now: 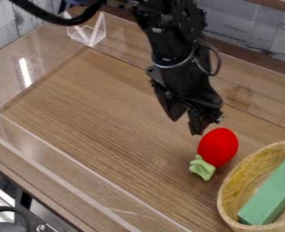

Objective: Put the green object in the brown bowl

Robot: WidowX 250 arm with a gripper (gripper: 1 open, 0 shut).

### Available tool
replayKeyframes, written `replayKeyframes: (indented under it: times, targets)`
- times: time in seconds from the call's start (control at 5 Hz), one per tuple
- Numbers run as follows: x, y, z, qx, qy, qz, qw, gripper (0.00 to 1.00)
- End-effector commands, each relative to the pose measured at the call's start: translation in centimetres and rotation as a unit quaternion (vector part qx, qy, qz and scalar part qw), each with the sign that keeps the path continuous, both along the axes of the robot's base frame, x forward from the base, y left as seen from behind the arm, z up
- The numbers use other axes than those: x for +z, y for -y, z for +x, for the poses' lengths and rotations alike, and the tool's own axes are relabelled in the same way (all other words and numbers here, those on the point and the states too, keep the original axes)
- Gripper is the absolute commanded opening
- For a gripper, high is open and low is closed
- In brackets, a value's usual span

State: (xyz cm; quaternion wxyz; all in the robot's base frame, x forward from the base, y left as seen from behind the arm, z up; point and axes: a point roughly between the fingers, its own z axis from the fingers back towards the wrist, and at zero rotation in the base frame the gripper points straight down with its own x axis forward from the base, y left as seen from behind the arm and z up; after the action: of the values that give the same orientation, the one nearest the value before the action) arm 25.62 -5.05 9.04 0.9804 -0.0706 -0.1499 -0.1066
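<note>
Wood-grain laminate covered the table point(84, 136), which was fenced by a low clear acrylic wall point(42, 149) along its near and left edges. Over its middle stood the black robot arm point(169, 36), angled steeply down, its gripper point(191, 114) hanging just above and to the left of the red object. The two dark fingers point(173, 106) stood apart with only bare tabletop showing between them; they had hold of nothing.

At the lower right sat the brown bowl point(229, 201), tan with a streaked inside and a pale rim, partly cut off by the picture's edge. The green object point(272, 192), a pale mint block, lay inside it, leaning along the bowl's inner slope and well clear of the fingers. Judged from that, the placing looked complete.

Just outside the bowl's rim was the red object point(218, 145), oval and matte, and touching or nearly touching its lower left side lay a small bright-green lumpy piece point(203, 168).

The risk from here seemed to lie with the arm's closeness to the red object: a further drop or a sideways sweep toward the bowl could knock it into the rim, jolt the bowl, or shove the small green piece about. A straight lift away would likely avoid this.
</note>
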Motion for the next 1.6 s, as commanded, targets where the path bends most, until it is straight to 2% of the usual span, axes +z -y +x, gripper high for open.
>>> replayKeyframes:
  times: [0.0,0.2,0.4,0.6,0.8,1.0,1.2,1.4]
  targets:
    - [2.5,-1.0,1.4,0.034,0.027,-0.006,0.999,1.0]
    - [3.8,-2.4,1.8,0.039,0.029,-0.002,0.9988,1.0]
    - [3.7,-3.2,3.1,0.038,0.035,-0.001,0.9987,1.0]
    - [2.6,-3.1,2.8,0.061,0.026,0.003,0.9978,0.0]
    - [1.6,-2.7,2.8,0.085,0.024,0.006,0.996,1.0]
    - [1.1,-2.3,2.7,0.095,0.021,0.007,0.9952,0.0]
    - [0.9,-2.3,2.5,0.105,0.017,0.007,0.9943,0.0]
    - [1.4,-1.8,3.1,0.122,0.012,0.006,0.9924,1.0]
